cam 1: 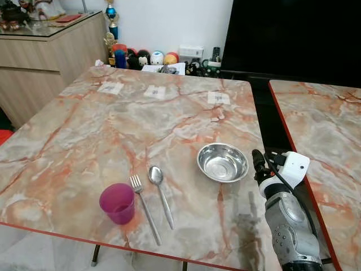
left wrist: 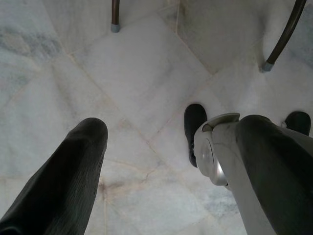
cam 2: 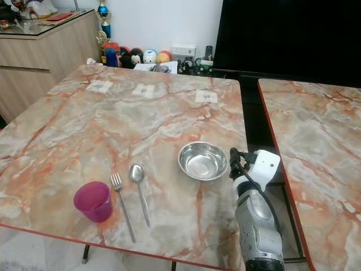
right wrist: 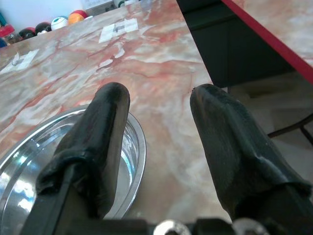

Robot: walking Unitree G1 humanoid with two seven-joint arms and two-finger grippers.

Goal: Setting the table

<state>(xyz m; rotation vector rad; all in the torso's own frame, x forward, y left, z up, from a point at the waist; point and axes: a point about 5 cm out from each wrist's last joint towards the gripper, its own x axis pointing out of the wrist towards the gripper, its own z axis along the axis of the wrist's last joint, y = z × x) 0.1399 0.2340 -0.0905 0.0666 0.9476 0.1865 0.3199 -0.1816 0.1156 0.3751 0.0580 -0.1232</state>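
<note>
A steel bowl (cam 1: 222, 162) sits on the marble table (cam 1: 113, 124) toward its right side. To its left lie a spoon (cam 1: 159, 192) and a fork (cam 1: 144, 207) side by side, with a purple cup (cam 1: 118, 203) at the front left. My right gripper (cam 1: 258, 164) hovers just right of the bowl, near the table's right edge. Its fingers (right wrist: 105, 142) are open, with nothing between them, and the bowl's rim (right wrist: 139, 147) lies by one finger. My left gripper (left wrist: 161, 161) hangs open over the floor below the table.
A second marble table (cam 1: 327, 130) stands to the right across a dark gap. Paper labels (cam 1: 155, 91) lie along the far edge. A wooden cabinet (cam 1: 39, 62) is at the back left, toys line the wall, and a dark screen (cam 1: 293, 34) stands behind.
</note>
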